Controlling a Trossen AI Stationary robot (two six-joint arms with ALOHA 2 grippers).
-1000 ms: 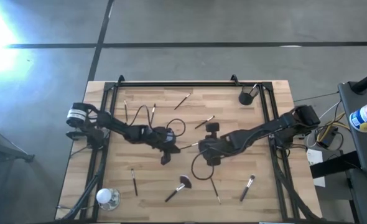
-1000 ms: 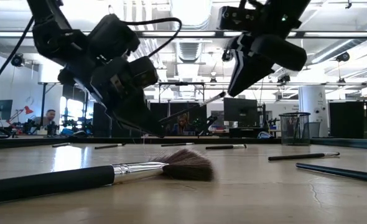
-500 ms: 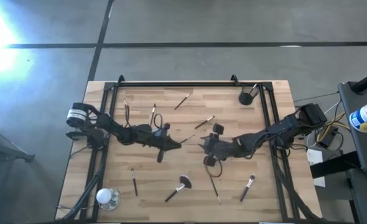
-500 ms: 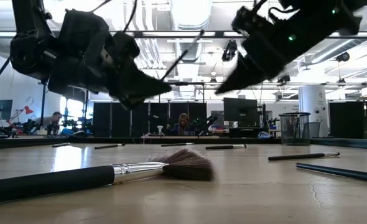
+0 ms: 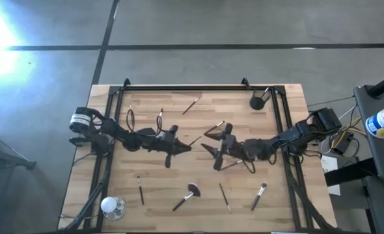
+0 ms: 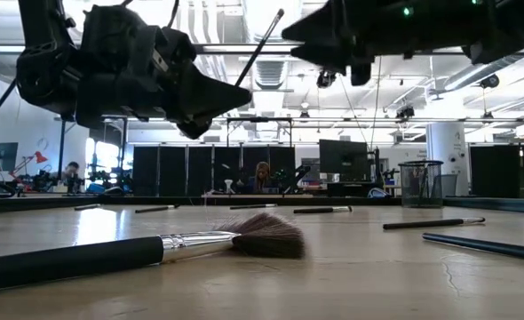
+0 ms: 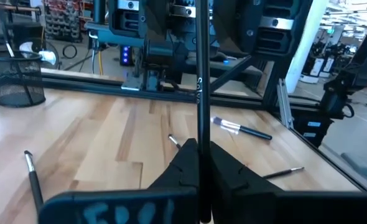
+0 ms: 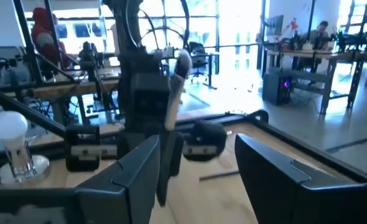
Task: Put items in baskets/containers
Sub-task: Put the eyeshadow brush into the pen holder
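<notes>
A slim dark brush with a pale bristle tip hangs above the table's middle, and my left gripper is shut on it. My right gripper faces it from the right, open. Its fingers stand on either side of the brush's bristle end, and I cannot tell whether they touch it. The dark mesh cup stands on the table at the far right. Several other brushes lie flat on the wood, among them a fan brush near the front. My left gripper pinches the brush's thin handle between its two fingers, on the part away from the bristles. The fingers lie about level, pointing toward the table's right, across the handle. The brush stands steeply, bristle end up, lifted clear of the table.
Loose brushes lie near the front edge and toward the far edge. A clear rounded glass object stands at the near left corner. Dark rails frame the tabletop.
My right gripper has opened, letting go of the brush, and has risen and tipped from pointing down to level. My left gripper has also risen and turned level, keeping its hold. The brush has swung from a shallow slant between both grippers to a steep stand.
</notes>
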